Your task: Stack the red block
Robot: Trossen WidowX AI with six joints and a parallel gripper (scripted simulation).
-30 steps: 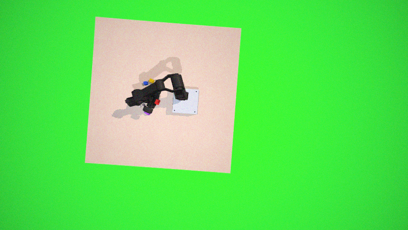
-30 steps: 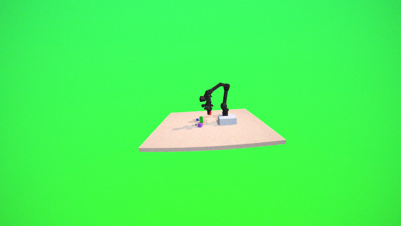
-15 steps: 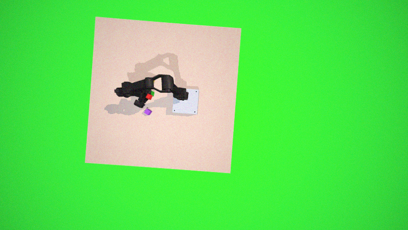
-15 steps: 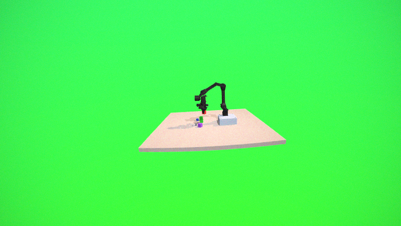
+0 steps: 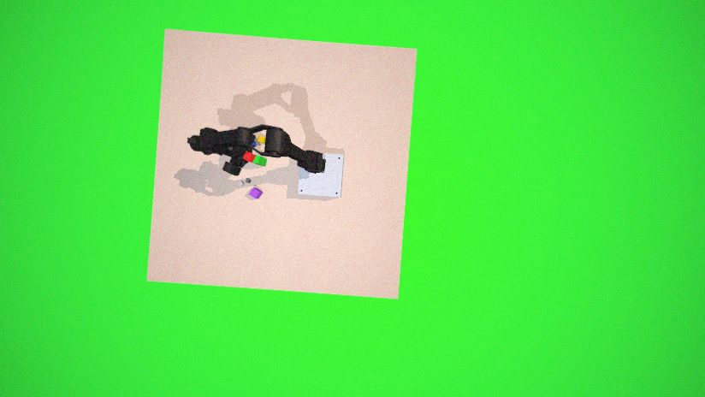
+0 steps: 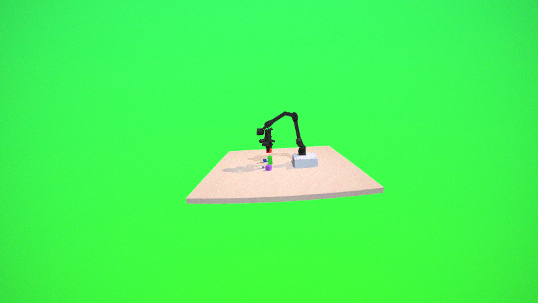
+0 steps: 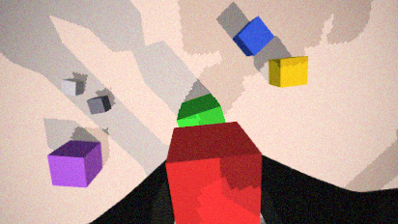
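The red block (image 5: pixel 248 157) (image 6: pixel 269 150) (image 7: pixel 214 179) is held up in the air between the fingers of my gripper (image 6: pixel 268 150) (image 7: pixel 209 158), which is shut on it. The green tower (image 5: pixel 260 160) (image 6: pixel 269 159) (image 7: pixel 203 112) stands upright on the table. In the exterior view the red block is above the tower, with a gap between them. In the wrist view the red block hides the near part of the tower top. In the top view the arm covers most of the gripper.
A purple block (image 5: pixel 255 192) (image 6: pixel 268 168) (image 7: pixel 72 166) and two small grey blocks lie to one side of the tower. A blue block (image 6: pixel 264 160) (image 7: pixel 253 36) and a yellow block (image 5: pixel 261 139) (image 7: pixel 290 72) lie on the other side. The pale base box (image 5: pixel 325 182) (image 6: pixel 305 161) carries the arm.
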